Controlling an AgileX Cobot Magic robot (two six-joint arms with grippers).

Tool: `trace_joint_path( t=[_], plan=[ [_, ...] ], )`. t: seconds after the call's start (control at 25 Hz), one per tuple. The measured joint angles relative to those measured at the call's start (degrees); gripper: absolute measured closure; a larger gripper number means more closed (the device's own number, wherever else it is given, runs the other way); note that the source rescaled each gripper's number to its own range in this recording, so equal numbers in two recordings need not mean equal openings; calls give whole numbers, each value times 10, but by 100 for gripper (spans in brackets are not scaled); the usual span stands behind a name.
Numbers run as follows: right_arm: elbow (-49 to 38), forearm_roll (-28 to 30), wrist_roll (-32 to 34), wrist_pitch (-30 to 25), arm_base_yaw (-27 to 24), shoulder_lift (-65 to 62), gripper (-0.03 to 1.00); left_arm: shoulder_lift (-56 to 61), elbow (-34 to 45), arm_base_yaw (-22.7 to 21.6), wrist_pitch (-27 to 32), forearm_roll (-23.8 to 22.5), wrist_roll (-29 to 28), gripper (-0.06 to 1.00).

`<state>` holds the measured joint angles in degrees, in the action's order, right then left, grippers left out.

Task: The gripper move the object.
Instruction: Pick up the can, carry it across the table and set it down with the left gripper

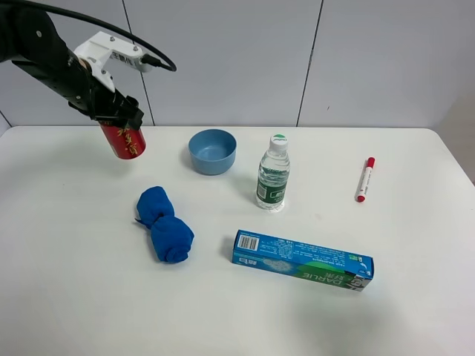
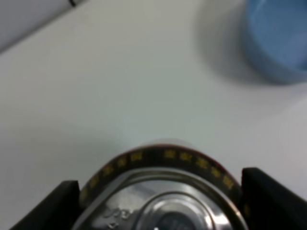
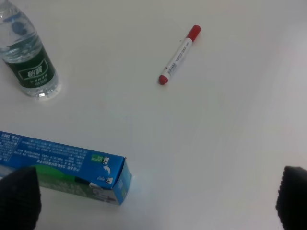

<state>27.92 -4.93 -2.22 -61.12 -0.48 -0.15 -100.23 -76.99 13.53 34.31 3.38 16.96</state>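
My left gripper [image 1: 113, 119] is shut on the red can [image 1: 123, 141] and holds it tilted, above the table at the back left. In the left wrist view the can's silver top and black band with yellow marks [image 2: 163, 191] sit between the two dark fingers [image 2: 276, 196]. The arm's white bracket [image 1: 111, 50] and black cable show above. My right gripper [image 3: 153, 201] is open; only its two dark fingertips [image 3: 17, 196] show at the frame's corners, above the table near the blue box. It does not show in the exterior high view.
A blue bowl [image 1: 212, 151] stands right of the can. A clear green-labelled water bottle [image 1: 273, 175], a red marker [image 1: 364, 179], a blue toothpaste box [image 1: 303, 260] and a blue cloth [image 1: 165, 224] lie on the white table [image 1: 67, 282].
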Motion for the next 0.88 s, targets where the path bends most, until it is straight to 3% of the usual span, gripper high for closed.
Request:
trace_joint_path(
  t=[0.56,0.88],
  plan=[
    [0,0,0,0,0,0,-3,44,0,155,32,3,0,93],
    [0,0,0,0,0,0,-3,-9,0,195,29,4,0,93]
  ],
)
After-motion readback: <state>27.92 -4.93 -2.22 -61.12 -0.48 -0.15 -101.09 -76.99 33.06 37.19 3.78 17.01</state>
